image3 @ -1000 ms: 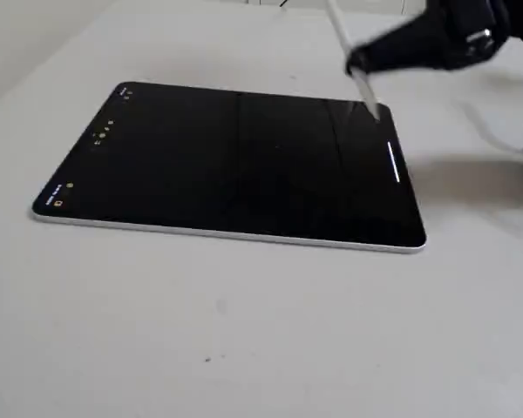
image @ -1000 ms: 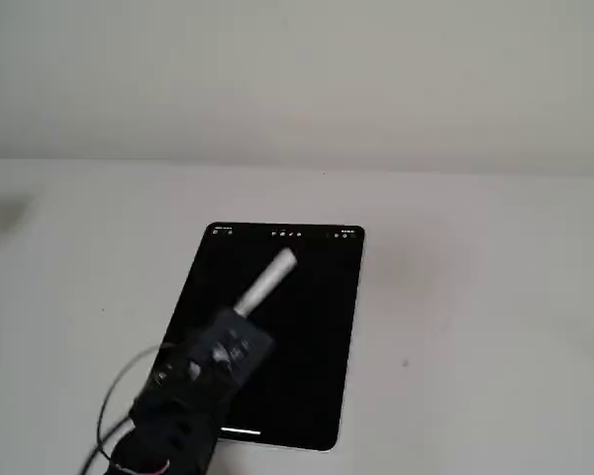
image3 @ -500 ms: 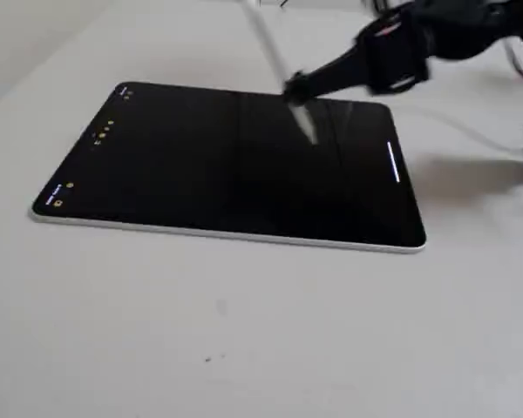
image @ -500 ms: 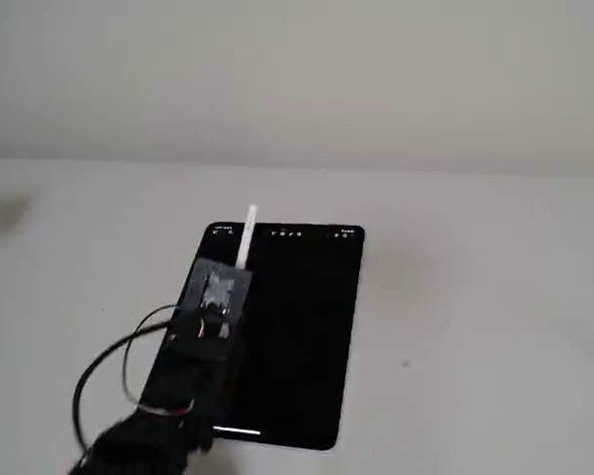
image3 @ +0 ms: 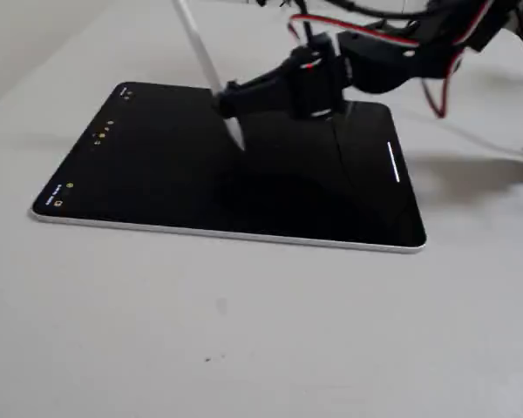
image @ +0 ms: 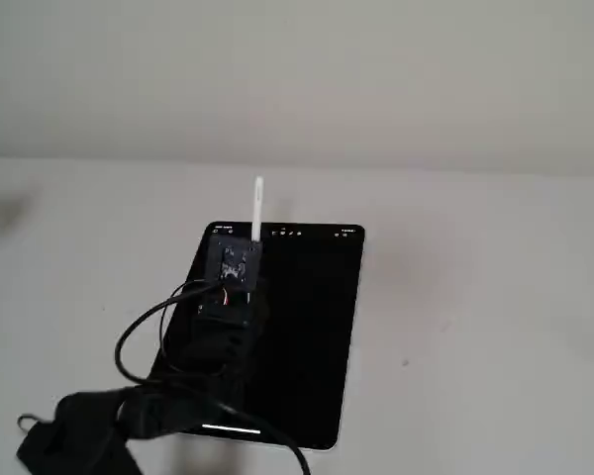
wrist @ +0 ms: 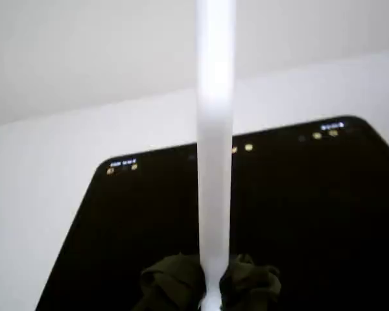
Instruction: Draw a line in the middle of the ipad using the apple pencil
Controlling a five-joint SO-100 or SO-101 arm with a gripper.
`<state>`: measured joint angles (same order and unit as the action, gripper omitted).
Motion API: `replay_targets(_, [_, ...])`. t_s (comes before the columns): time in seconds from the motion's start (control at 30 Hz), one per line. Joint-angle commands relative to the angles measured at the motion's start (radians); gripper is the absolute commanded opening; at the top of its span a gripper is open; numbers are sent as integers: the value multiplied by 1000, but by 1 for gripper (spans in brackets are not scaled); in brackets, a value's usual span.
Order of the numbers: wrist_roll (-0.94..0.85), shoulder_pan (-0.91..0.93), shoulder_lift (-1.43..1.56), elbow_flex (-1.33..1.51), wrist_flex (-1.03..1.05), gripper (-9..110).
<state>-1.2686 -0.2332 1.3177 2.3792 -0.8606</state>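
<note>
The iPad (image: 307, 327) lies flat on the white table with a black screen; it also shows in the wrist view (wrist: 311, 207) and in a fixed view (image3: 148, 165). My gripper (image3: 231, 97) is shut on the white Apple pencil (image3: 199, 45), which stands tilted with its tip (image3: 238, 142) down over the middle of the screen. I cannot tell whether the tip touches the glass. In the wrist view the pencil (wrist: 215, 129) rises between my dark taped fingers (wrist: 175, 282). In a fixed view the pencil (image: 257, 206) sticks up above the gripper (image: 251, 243).
Small toolbar icons (wrist: 122, 164) run along the iPad's far edge and a white home bar (image3: 393, 163) marks its near edge. The arm's black and red cables (image: 144, 341) loop over the iPad's left side. The white table (image: 475, 327) surrounds the iPad.
</note>
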Motion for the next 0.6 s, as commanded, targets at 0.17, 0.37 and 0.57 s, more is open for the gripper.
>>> replay_targets(0.17, [-8,43,-83,-204,-91,0])
replay_targets(0.37, [-11,46,-141,-242,-150,0])
replay_targets(0.57, [-28,43,-212,-270,-195,0])
